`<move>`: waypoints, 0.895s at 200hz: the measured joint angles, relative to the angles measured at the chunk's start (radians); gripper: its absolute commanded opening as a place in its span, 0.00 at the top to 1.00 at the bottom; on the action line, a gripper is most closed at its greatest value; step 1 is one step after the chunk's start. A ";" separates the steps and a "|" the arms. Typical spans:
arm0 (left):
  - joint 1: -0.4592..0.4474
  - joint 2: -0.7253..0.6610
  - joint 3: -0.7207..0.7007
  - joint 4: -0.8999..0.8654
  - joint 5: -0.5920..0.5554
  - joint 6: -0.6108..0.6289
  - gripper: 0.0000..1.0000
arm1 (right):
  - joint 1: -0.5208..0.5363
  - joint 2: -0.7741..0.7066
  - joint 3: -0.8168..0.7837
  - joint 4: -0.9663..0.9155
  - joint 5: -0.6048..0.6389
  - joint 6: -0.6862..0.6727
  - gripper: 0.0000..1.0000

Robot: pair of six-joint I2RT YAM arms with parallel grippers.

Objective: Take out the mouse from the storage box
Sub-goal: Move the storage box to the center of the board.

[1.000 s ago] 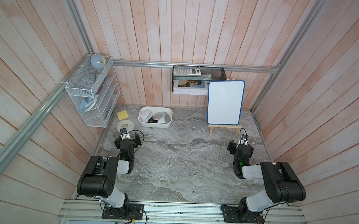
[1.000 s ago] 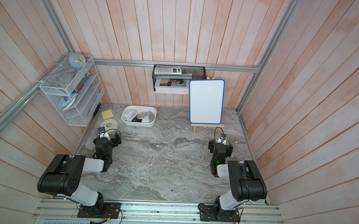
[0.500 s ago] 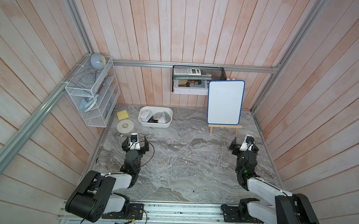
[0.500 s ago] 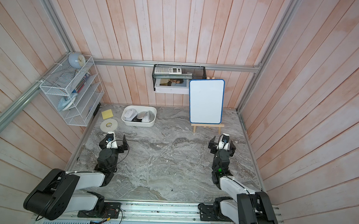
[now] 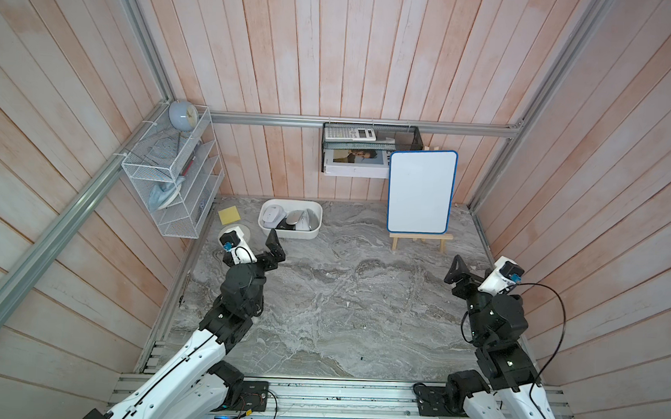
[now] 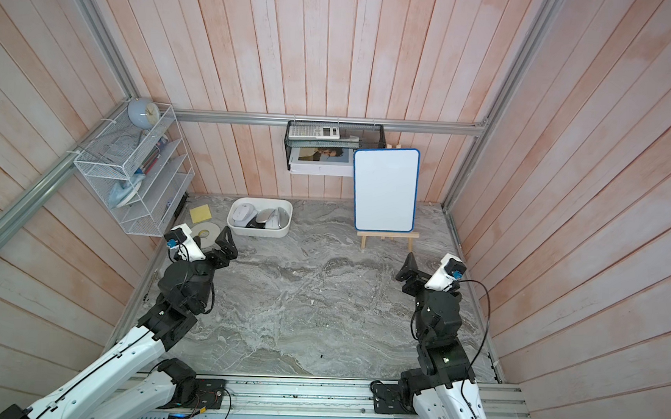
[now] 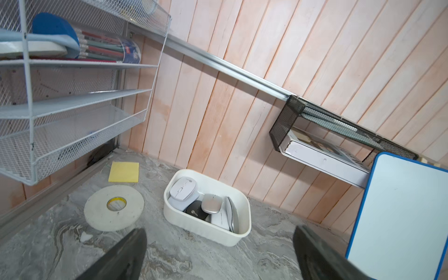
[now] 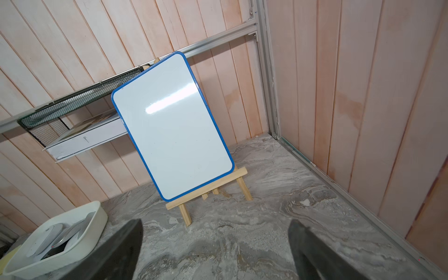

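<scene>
In the white plastic storage box (image 7: 194,228), stacked mice (image 7: 211,203) are hiding each other; left gripper (image 7: 219,231) and right gripper (image 8: 214,223) are gaping wide, empty.

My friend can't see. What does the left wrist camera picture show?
A white, shallow plastic storage box with rounded corners sits on the grey marbled table, holding a white mouse, a silver mouse, a black mouse and more. The open left gripper faces it; a flat white tape roll and yellow notepad lie nearby.

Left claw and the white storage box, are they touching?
Apart. The left wrist view shows the open left claw short of the storage box, with bare marble between its fingertips and the box's near wall.
</scene>
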 measured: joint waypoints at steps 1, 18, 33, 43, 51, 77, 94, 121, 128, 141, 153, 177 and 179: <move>0.000 0.000 0.002 -0.008 -0.001 -0.005 0.00 | 0.000 -0.004 0.000 -0.004 0.000 0.003 0.03; 0.029 0.002 0.029 -0.174 0.001 -0.101 0.00 | -0.003 -0.090 -0.007 -0.113 0.001 0.047 0.02; 0.082 0.019 0.034 -0.288 0.025 -0.180 0.00 | -0.004 -0.137 -0.008 -0.188 0.016 0.072 0.02; 0.119 0.034 0.035 -0.341 0.049 -0.214 0.00 | -0.005 -0.150 -0.008 -0.228 0.035 0.082 0.03; 0.146 0.050 0.035 -0.371 0.070 -0.233 0.00 | -0.005 -0.150 -0.008 -0.256 0.049 0.086 0.03; 0.166 0.138 0.080 -0.451 0.124 -0.265 0.00 | -0.005 -0.119 -0.007 -0.315 0.076 0.092 0.02; 0.166 0.236 0.152 -0.484 0.163 -0.280 0.00 | -0.005 -0.072 -0.006 -0.333 0.075 0.094 0.02; 0.166 0.383 0.269 -0.509 0.209 -0.318 0.00 | -0.005 0.001 -0.008 -0.333 0.063 0.100 0.03; 0.166 0.423 0.301 -0.518 0.215 -0.330 0.00 | -0.005 0.017 -0.009 -0.331 0.056 0.101 0.03; 0.166 0.509 0.374 -0.547 0.219 -0.354 0.00 | -0.005 0.049 -0.017 -0.324 0.042 0.104 0.03; 0.166 0.598 0.455 -0.575 0.219 -0.373 0.00 | -0.005 0.076 -0.031 -0.314 0.030 0.106 0.02; 0.168 0.757 0.612 -0.630 0.216 -0.402 0.00 | -0.005 0.120 -0.064 -0.296 0.011 0.112 0.03; 0.169 0.772 0.624 -0.633 0.215 -0.403 0.00 | -0.005 0.123 -0.068 -0.294 0.009 0.112 0.03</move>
